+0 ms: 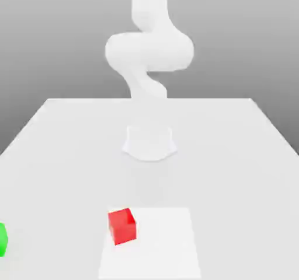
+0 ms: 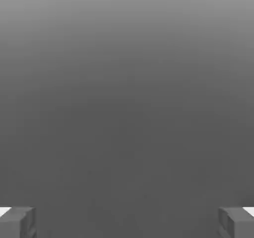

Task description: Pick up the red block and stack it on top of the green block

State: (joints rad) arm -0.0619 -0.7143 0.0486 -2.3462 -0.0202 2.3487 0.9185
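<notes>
red block on table; green block well apart

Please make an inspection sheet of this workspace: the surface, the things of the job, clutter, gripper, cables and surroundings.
Surface: flat white table, with a slightly brighter white square patch near the front.
Job's things: small bright red cube resting on the table at the patch's edge on the exterior view's left; small bright green cube at the exterior view's far left, cut by the picture's edge. The two are apart; nothing stacked yet.
Clutter: nothing seen.
Gripper: gripper open, its grey fingertips far apart in the hand view, nothing between them.
Cables: nothing seen.
Surroundings: plain grey backdrop; white robot arm rising behind the table's middle.
</notes>
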